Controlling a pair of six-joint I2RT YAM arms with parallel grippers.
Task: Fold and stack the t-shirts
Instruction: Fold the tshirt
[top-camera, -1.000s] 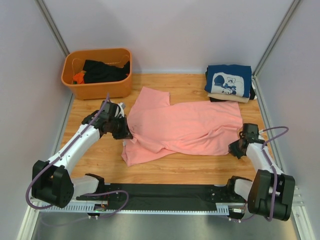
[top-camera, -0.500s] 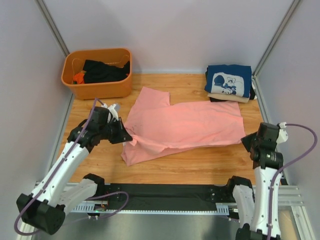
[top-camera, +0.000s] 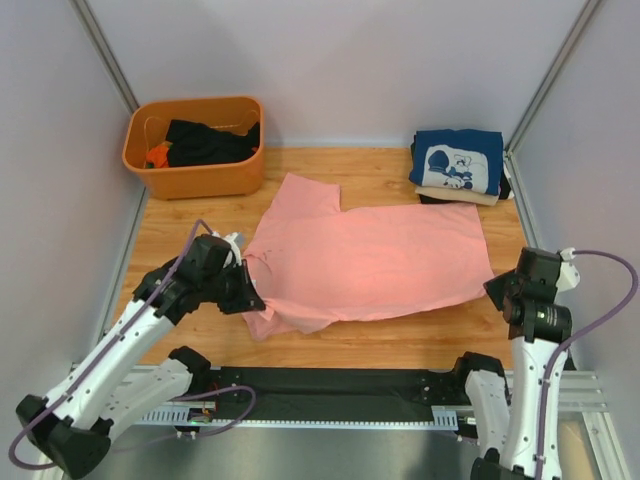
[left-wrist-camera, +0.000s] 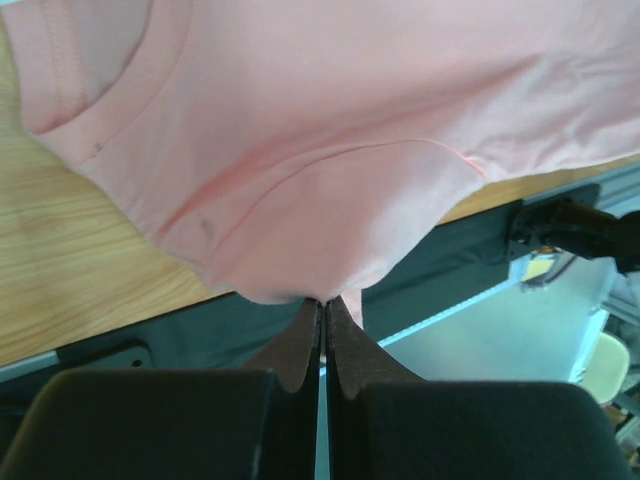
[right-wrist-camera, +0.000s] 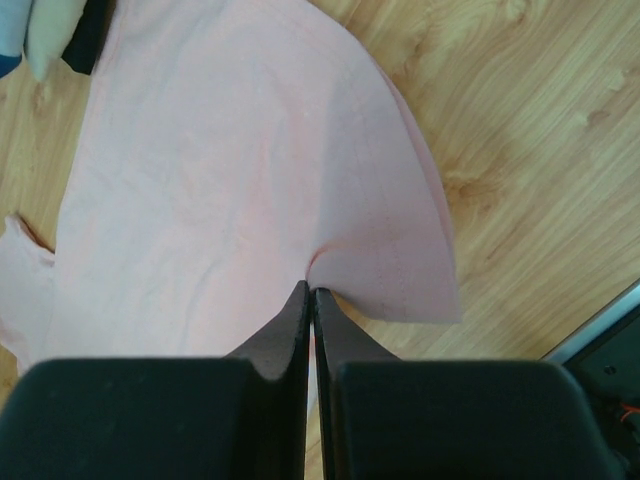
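The salmon-pink t-shirt (top-camera: 370, 262) hangs stretched across the middle of the table between both grippers. My left gripper (top-camera: 246, 290) is shut on its near-left edge; in the left wrist view the pink cloth (left-wrist-camera: 350, 130) is pinched at the fingertips of that gripper (left-wrist-camera: 322, 299), next to the collar. My right gripper (top-camera: 497, 291) is shut on the near-right hem corner; the right wrist view shows this gripper (right-wrist-camera: 313, 289) with the cloth (right-wrist-camera: 230, 180) bunched between its tips. A folded stack sits at the back right, topped by the navy t-shirt with the white cartoon print (top-camera: 458, 160), over a beige one (top-camera: 470, 196).
An orange tub (top-camera: 195, 172) at the back left holds a dark garment (top-camera: 210, 140). The black base rail (top-camera: 330, 385) runs along the near edge. Grey walls close in the table on both sides and at the back.
Both arms rose and lifted the near side of the pink shirt. The right arm swung upright, and the shirt now hangs flatter and more stretched than before.
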